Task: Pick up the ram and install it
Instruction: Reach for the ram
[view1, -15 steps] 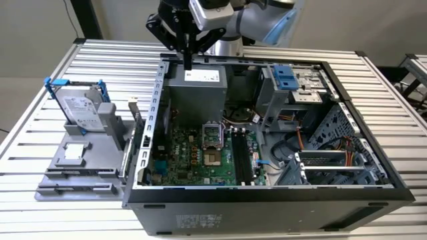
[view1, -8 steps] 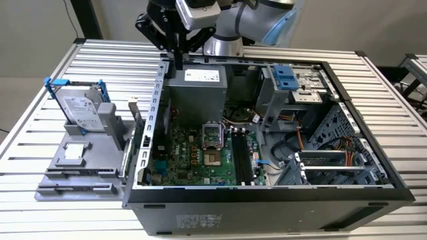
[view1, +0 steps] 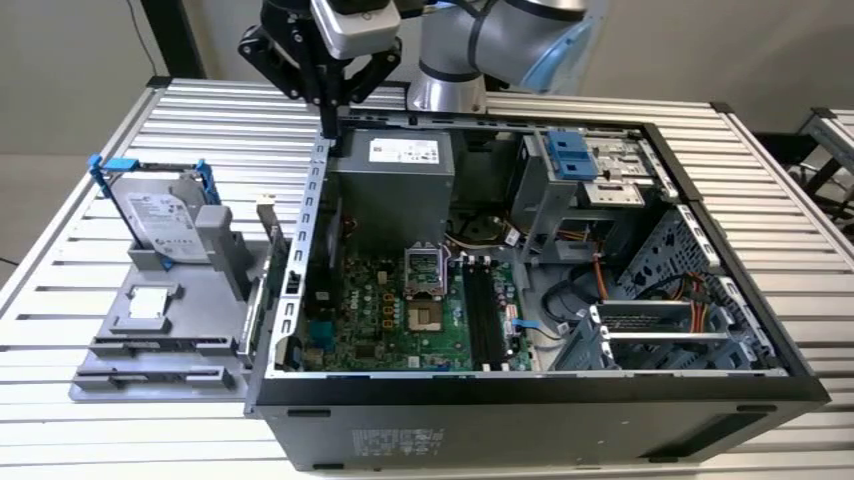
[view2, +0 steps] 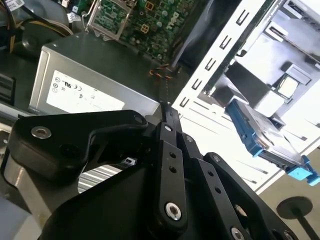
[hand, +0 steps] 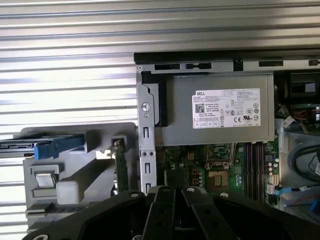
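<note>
At the exterior view's left, a slatted metal table (view1: 40, 290) is carrying a grey fixture (view1: 174, 350), and a silver hard drive (view1: 167, 225) with blue rails is standing upright in it. In front of that, the ram (view1: 275, 250) is sitting in the long holders at the front of the same fixture, beside the open computer case (view1: 534, 390) but not inside it.

The ram is showing as a very thin, dark strip in the front holders, seen almost edge-on. In the first wrist view a separate card is appearing as a narrow green sliver between the fixture's grey blocks and the case's perforated wall. The ram is standing on its long edge, and its long axis is running left to right, across to that wall. Its flat faces are facing the hard drive on one side and the fixture's front edge on the other.

Further right and higher, the gripper (view1: 330, 125) is hanging over the back corner of the case wall, well above the ram and touching nothing. Its black fingers are pointing down and are pressed together with nothing between them, as the second wrist view (view2: 166, 107) is also showing.

Inside the case, the grey power supply (view1: 394, 175) is sitting at the back, the green motherboard (view1: 387, 320) is lying below it, and the long black slots (view1: 483, 320) are standing unfilled at its right side.
</note>
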